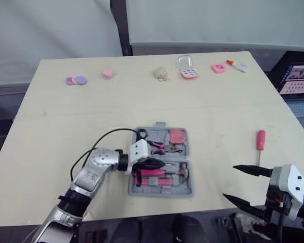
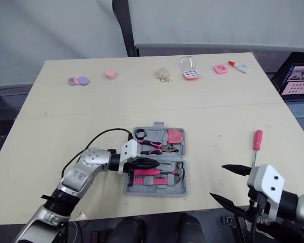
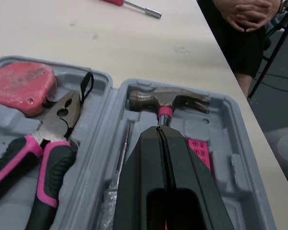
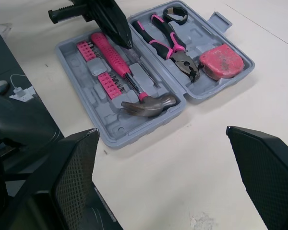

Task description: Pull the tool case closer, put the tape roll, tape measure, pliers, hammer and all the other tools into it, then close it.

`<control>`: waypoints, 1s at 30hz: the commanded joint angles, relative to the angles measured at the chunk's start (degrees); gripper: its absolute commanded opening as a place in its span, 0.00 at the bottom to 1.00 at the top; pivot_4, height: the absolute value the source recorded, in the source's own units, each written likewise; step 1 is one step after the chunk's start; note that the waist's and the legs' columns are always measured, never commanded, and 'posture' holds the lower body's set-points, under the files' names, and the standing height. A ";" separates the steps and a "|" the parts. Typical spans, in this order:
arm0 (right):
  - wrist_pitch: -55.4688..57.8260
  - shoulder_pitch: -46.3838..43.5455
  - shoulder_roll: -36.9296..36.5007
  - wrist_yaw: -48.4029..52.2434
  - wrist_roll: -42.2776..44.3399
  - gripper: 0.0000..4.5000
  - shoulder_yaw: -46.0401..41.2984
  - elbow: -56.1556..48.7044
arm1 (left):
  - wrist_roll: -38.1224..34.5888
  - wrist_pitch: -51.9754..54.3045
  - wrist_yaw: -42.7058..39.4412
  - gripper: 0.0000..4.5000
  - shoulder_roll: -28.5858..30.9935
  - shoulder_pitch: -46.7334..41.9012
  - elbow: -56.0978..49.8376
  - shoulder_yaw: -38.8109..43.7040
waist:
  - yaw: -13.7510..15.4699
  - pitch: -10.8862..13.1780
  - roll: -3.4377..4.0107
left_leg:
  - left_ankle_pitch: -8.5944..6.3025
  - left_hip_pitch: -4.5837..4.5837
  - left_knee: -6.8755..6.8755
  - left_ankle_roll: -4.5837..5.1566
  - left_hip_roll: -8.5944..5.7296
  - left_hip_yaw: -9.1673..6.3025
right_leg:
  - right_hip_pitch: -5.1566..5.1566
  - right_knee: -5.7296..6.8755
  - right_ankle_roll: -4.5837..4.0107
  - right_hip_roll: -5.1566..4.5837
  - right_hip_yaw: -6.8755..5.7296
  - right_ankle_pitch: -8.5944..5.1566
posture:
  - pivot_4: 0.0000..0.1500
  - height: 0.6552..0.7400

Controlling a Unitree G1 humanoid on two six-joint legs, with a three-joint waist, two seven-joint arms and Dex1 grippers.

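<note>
Two black fingers of the left gripper [image 1: 161, 164] are pressed together, tips at the handle of the hammer [image 3: 169, 100] inside the open tool case [image 1: 159, 193] near the table [image 1: 66, 131] front edge. The right gripper [image 1: 229, 181] gapes wide and empty near a pink screwdriver [image 1: 261, 140].

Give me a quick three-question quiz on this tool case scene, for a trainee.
1. True or false: the hammer and pliers both lie in the case.
2. Which tool lies on the table outside the case? A hammer, B pliers, C screwdriver.
3. Fill in: the right gripper is ____.
Key: 1 true; 2 C; 3 open.
</note>
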 commanded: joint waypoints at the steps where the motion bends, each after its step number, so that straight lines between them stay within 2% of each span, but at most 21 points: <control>1: -0.21 0.48 0.12 -0.10 0.51 1.00 -2.02 -1.42 | 0.88 -2.48 0.40 0.01 -0.34 0.67 0.27 -0.34 | -0.05 0.00 0.00 | 0.00 0.00 0.00 0.00 0.00 0.00 | 0.00 0.00 0.00 0.00 0.00 0.00 | 1.00 1.00; 30: 0.60 0.56 -0.23 -0.29 0.71 1.00 -3.30 -1.92 | 9.65 -8.80 1.71 0.01 1.06 4.86 6.47 -4.89 | 0.08 -0.45 0.09 | 0.00 0.04 -0.02 0.00 0.00 0.00 | 0.03 0.00 0.00 -0.01 0.00 0.00 | 1.00 1.00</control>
